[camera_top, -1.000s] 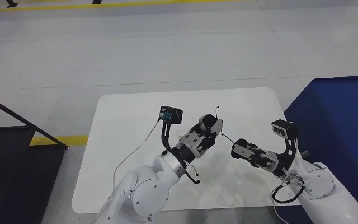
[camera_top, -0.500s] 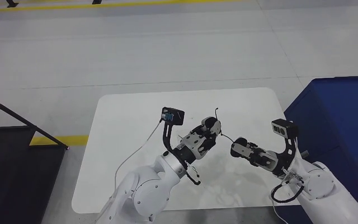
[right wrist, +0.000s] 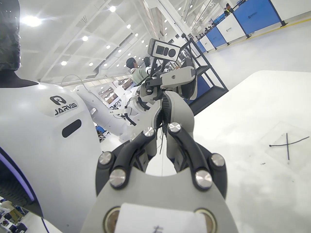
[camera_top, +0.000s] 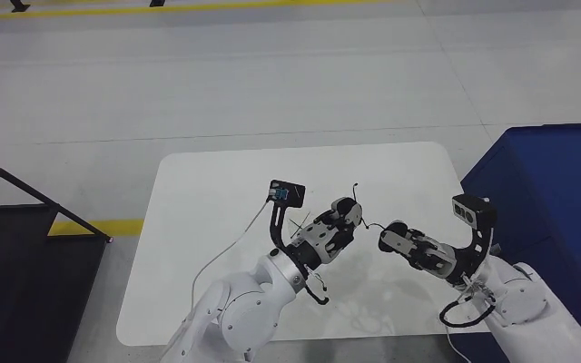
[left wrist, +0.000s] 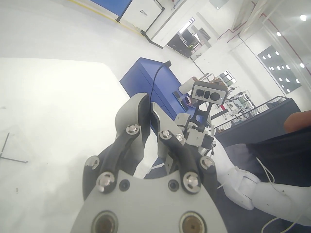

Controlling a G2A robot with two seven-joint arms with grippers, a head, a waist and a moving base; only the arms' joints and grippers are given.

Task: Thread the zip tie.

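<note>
The white table point(camera_top: 209, 200) spreads out below me, and a blue bin point(camera_top: 536, 191) stands just beside its edge on my right. Both of my arms are held above the table's near half, with the wrists turned toward each other and the two hands near but not touching.

My left gripper point(camera_top: 350, 212) is pinched together on the zip tie point(camera_top: 355, 192). In the left wrist view, the black strap point(left wrist: 151, 86) rises out from between my left gripper's point(left wrist: 148, 103) fingers point(left wrist: 131, 112) and curves up to its small square head. My right gripper point(camera_top: 387, 236) sits just to the right of the left one and slightly nearer to me. It is also clamped tight, on the strap's other end. In the right wrist view, the thin strap point(right wrist: 161, 146) runs down through the narrow seam between the fingers of that gripper point(right wrist: 163, 104). From above, a short stretch of strap bridges the gap between my two hands, clear of the tabletop.

Two spare ties point(right wrist: 288, 144) lie crossed over each other flat on the table, close beside my left hand as seen from above.
</note>
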